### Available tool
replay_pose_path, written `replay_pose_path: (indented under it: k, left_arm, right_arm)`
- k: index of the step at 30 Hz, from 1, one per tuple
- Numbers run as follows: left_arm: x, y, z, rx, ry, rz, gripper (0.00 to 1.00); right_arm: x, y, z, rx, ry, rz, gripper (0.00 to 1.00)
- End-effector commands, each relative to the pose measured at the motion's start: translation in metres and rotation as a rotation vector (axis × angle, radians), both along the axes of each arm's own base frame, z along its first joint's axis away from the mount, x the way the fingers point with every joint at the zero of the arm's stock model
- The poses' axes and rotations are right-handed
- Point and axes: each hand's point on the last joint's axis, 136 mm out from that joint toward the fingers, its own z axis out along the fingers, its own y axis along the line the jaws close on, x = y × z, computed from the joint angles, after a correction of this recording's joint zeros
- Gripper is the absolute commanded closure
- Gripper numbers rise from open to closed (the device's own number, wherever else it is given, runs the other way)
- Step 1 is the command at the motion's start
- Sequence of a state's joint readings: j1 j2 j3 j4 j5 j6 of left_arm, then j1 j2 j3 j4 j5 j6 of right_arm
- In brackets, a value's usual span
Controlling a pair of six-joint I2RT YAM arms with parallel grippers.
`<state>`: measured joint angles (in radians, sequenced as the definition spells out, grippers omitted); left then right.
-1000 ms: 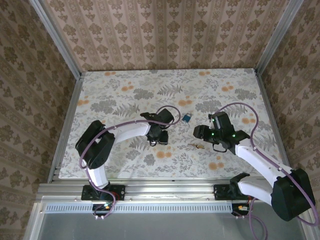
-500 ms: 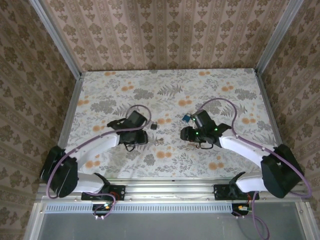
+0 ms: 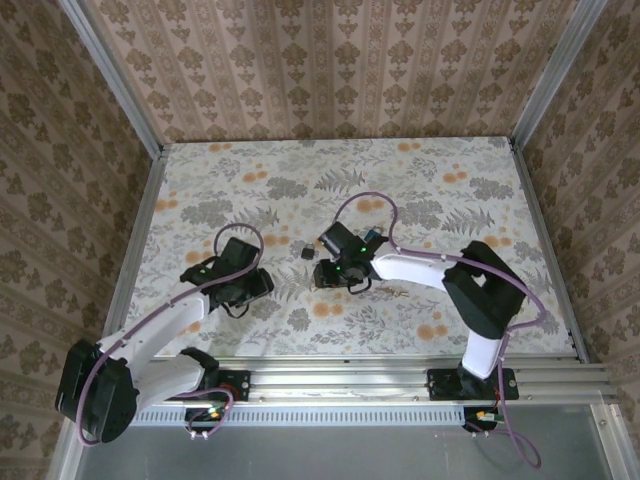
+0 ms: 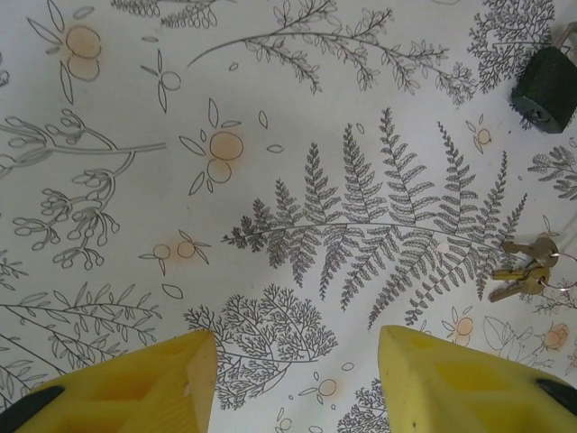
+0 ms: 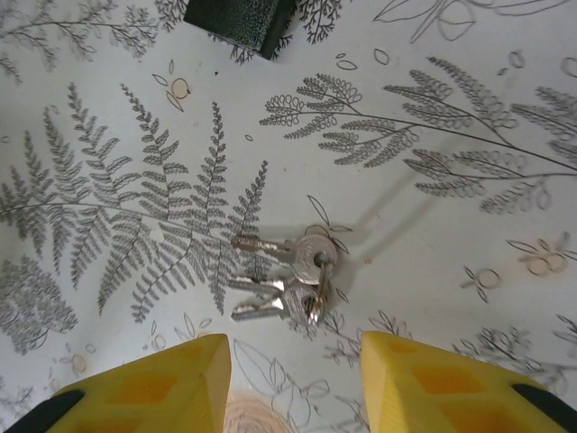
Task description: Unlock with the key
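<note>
The key (image 5: 287, 275) is one of a bunch of small silver keys on a thin ring, lying flat on the patterned table. My right gripper (image 5: 296, 347) hovers just short of the bunch, open, with nothing between its yellow fingers (image 5: 171, 379). In the top view the right gripper (image 3: 323, 273) is at the table's middle. A small dark squarish padlock (image 5: 239, 20) lies beyond the keys. My left gripper (image 4: 296, 347) is open over bare tablecloth. From there the keys (image 4: 527, 269) lie to the right and the dark padlock (image 4: 545, 90) to the upper right.
A small blue padlock (image 3: 375, 237) sits beside the right arm's wrist. A small brassy piece (image 3: 399, 292) lies in front of that arm. The left gripper (image 3: 260, 284) is left of the dark padlock (image 3: 307, 255). Walls close in the table (image 3: 200, 170) on three sides.
The right arm has swung left across the table to hover over the keys, its jaws narrowing a little. The left arm has drawn back to the left, away from the dark padlock.
</note>
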<state>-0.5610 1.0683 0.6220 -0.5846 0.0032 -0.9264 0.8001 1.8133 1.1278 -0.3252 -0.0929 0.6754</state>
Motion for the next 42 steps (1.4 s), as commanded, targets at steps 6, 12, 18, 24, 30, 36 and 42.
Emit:
replay_pose_path:
  k: [6, 12, 18, 24, 30, 36, 42]
  left_arm:
    - [-0.002, -0.003, -0.004, -0.044, 0.015, 0.022, 0.49]
    - [-0.002, -0.004, -0.007, -0.048, 0.019, 0.025, 0.49]
    - [-0.003, -0.005, -0.011, -0.052, 0.028, 0.026, 0.49]
    - [0.001, -0.009, -0.008, -0.059, 0.025, 0.015, 0.49]
    - [0.011, -0.016, 0.006, -0.068, -0.013, -0.021, 0.49]
    - [0.027, -0.035, 0.033, -0.131, -0.116, -0.096, 0.55]
    - [0.046, -0.073, 0.087, -0.276, -0.277, -0.263, 0.74]
  right_arm:
    - [0.006, -0.002, -0.022, -0.149, 0.025, -0.027, 0.62]
    - [0.008, 0.000, -0.037, -0.168, 0.043, -0.025, 0.73]
    - [0.005, -0.002, -0.050, -0.190, 0.065, -0.021, 0.92]
    - [0.006, 0.003, -0.037, -0.119, 0.021, -0.013, 1.00]
    - [0.008, 0.010, 0.003, 0.049, -0.067, 0.017, 1.00]
    - [0.004, 0.001, 0.048, 0.154, -0.181, 0.051, 1.00]
    - [-0.003, -0.012, 0.087, 0.206, -0.296, 0.095, 1.00]
